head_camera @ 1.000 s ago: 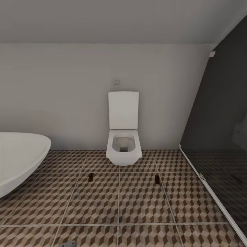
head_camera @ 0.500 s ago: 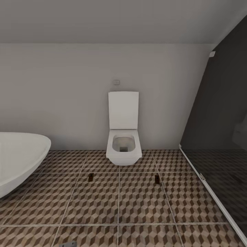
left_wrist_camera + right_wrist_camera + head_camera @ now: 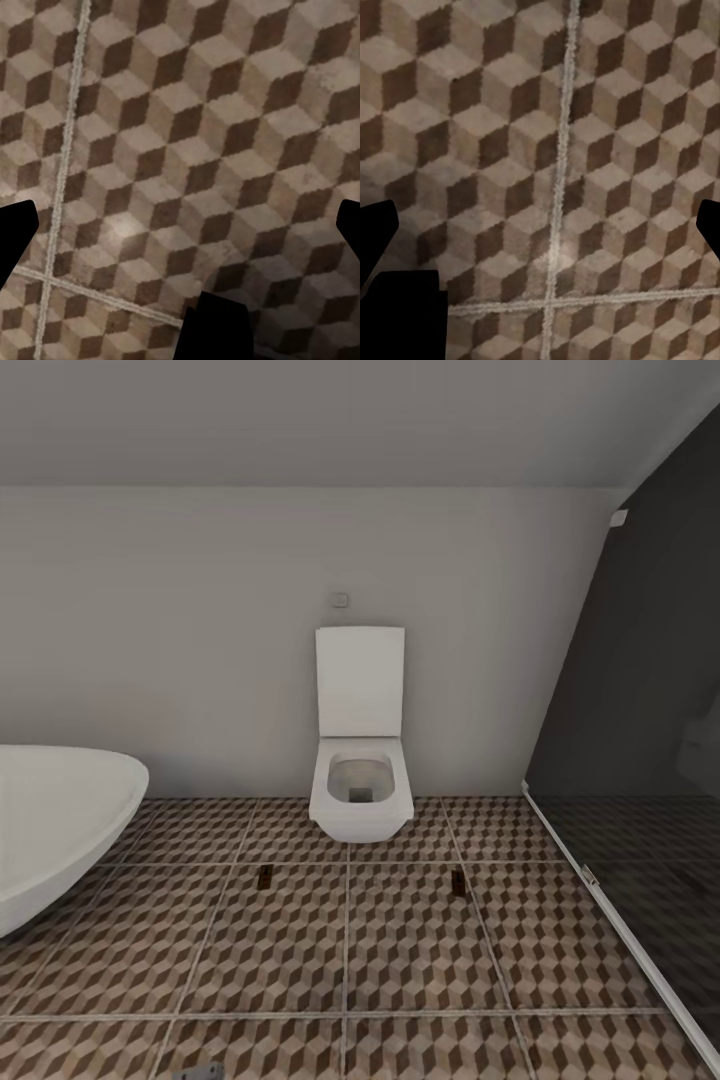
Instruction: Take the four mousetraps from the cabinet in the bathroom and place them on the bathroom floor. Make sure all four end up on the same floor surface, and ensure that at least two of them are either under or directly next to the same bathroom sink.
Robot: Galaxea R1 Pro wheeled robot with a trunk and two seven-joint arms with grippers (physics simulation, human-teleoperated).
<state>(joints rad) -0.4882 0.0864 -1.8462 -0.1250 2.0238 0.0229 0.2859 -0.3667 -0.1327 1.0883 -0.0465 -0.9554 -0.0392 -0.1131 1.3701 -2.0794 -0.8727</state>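
Bathtub (image 3: 50,820) cut off at the left edge — two small dark floor marks (image 3: 265,876) too small to identify

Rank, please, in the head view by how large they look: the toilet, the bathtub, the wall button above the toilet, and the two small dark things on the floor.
1. Bathtub, though cut off by the frame edge and nearer.
2. Toilet.
3. The two dark floor items; alike, unranked.
4. Wall button, about their size; unsure.

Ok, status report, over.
Left gripper open, empty; right gripper the same. Two small dark pieces on floor before toilet, maybe mousetraps. Bathtub left, glass screen right.
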